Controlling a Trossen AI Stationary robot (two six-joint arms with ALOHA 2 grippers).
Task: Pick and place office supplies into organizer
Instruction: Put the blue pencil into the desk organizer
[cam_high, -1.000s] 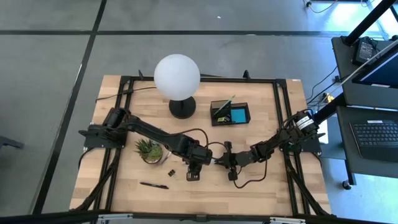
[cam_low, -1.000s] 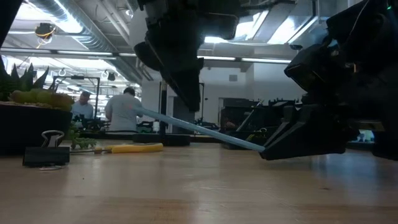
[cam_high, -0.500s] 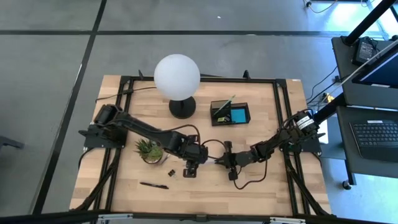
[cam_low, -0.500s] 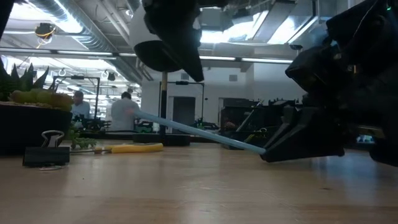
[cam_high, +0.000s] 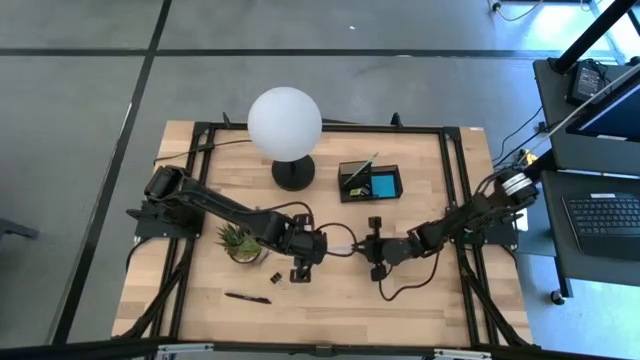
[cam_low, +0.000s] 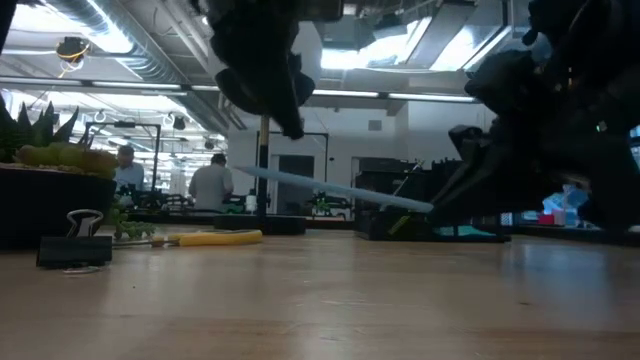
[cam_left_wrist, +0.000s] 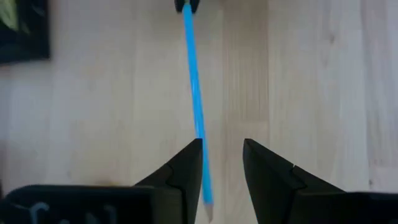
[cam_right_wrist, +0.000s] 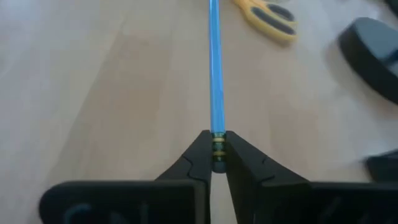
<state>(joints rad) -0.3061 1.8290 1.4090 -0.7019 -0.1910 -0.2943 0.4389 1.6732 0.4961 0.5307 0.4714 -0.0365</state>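
Above the table (cam_high: 420, 300), blue pencil (cam_low: 335, 190) now lifted level, right gripper (cam_right_wrist: 217, 149) fingers clamped on it, left gripper (cam_left_wrist: 222, 163) fingers apart.

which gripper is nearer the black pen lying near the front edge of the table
Left. The left gripper sits just right of the black pen; the right gripper, holding the blue pencil, is farther right.

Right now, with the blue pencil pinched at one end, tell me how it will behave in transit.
The blue pencil looks stiff: held by the right gripper at its ferrule end alone, it stays straight above the table. It seems light, so it should lift easily. Round and gripped only at the tip, it may pivot in the jaws, or roll if released.
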